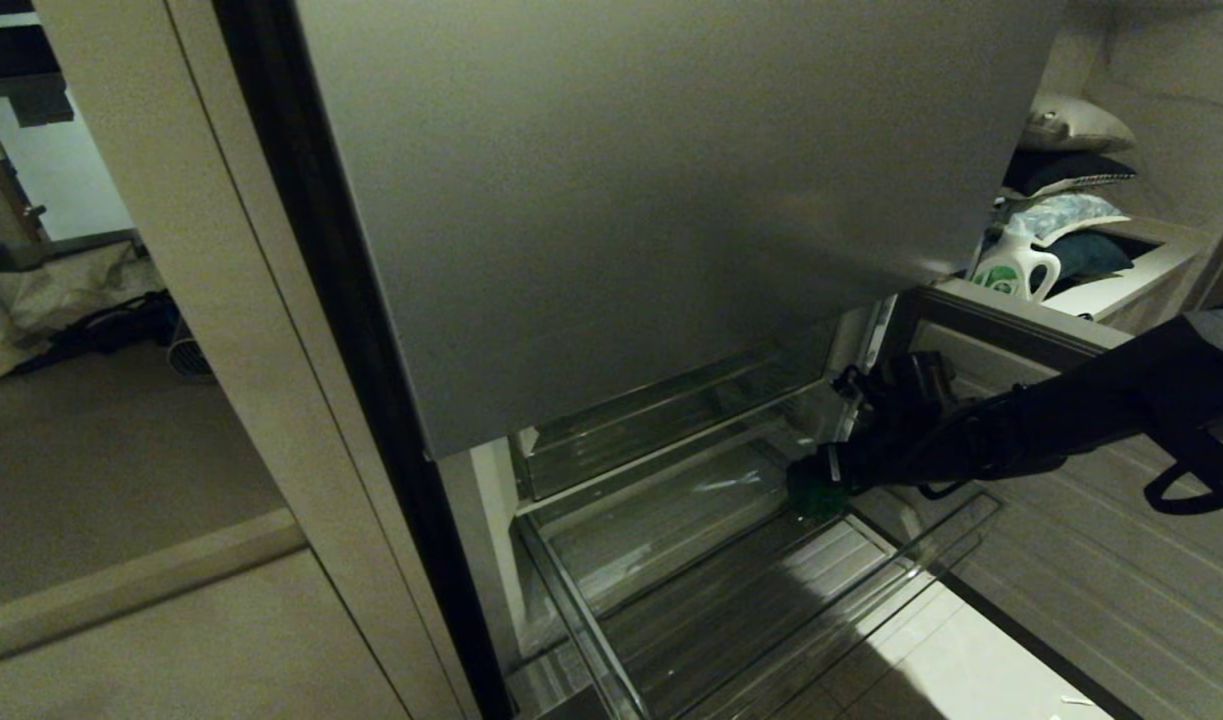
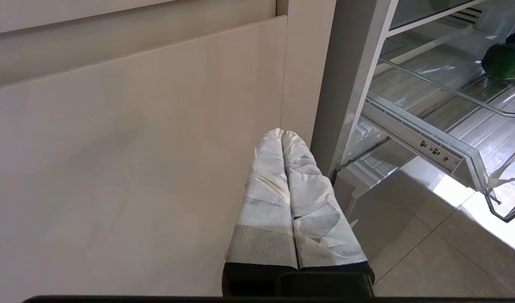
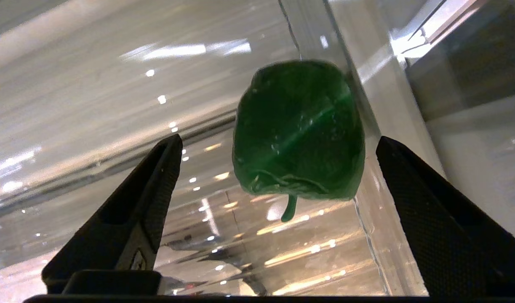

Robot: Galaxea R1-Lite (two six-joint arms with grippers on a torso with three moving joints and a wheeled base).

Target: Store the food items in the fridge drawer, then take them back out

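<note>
Right gripper (image 3: 278, 145) fingers wide apart around glossy dark-green stemmed pepper (image 3: 299, 130) in clear drawer (image 3: 114, 84)

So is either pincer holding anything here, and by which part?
Nothing is held. The right pincer stands open around the green pepper in the fridge drawer without touching it; the left pincer is shut, empty.

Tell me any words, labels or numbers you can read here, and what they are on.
No text can be read in these pictures.
White jug beyond the fridge: a green label, too small and dim to read.
Drawer rail of the fridge drawer: small dark marks, not legible as letters or numbers.
Green pepper, lying between the open right gripper fingers: no sticker or label.
</note>
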